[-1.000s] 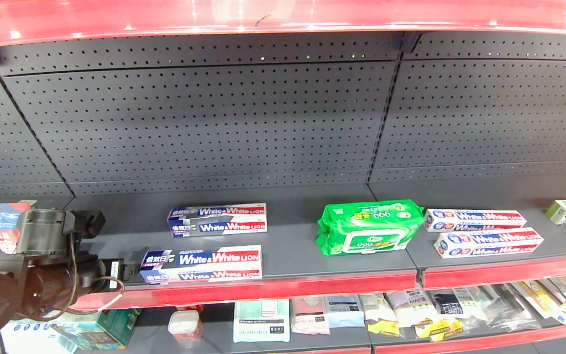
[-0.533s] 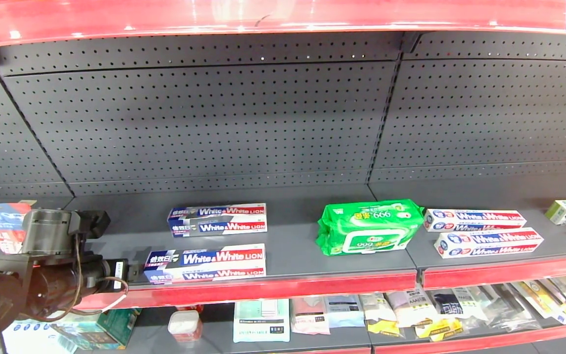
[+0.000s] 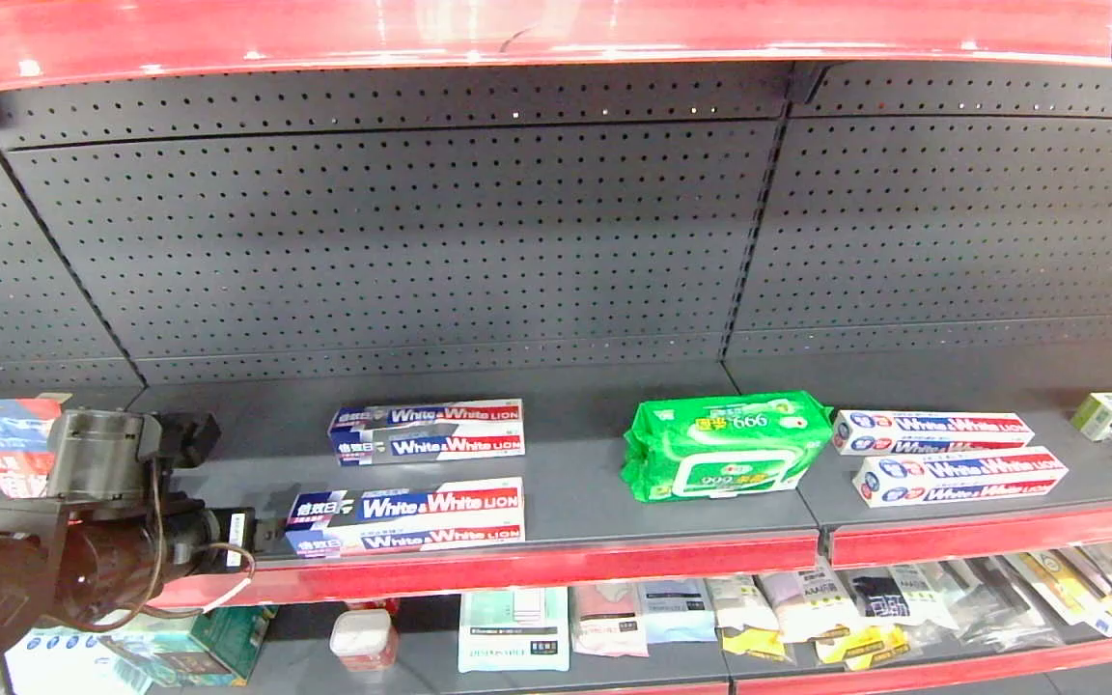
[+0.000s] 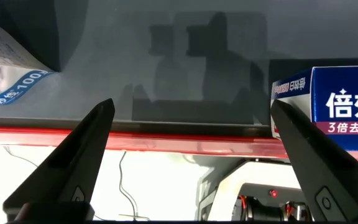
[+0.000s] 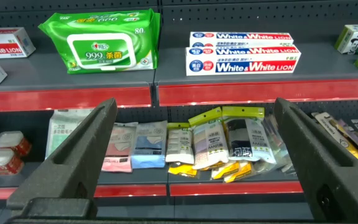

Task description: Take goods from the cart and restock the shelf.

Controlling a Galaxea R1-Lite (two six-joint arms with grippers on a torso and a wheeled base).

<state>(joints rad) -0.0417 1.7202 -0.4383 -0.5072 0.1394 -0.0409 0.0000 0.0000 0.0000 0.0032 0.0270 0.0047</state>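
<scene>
While its jaws stand wide apart, holding nothing, the left gripper [image 4: 191, 106] hangs at the front edge of the shelf [image 3: 575, 483], just beside the front toothpaste box [image 3: 406, 516]. The right gripper [image 5: 194, 102] gapes empty too, facing the packets on the lower shelf.

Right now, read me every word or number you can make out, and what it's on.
"White & White LION": toothpaste box at the shelf's front edge.
"999" and "80": green wipes pack.
"100": blue-white bag.
Lower-shelf packets: print too small to read.
</scene>
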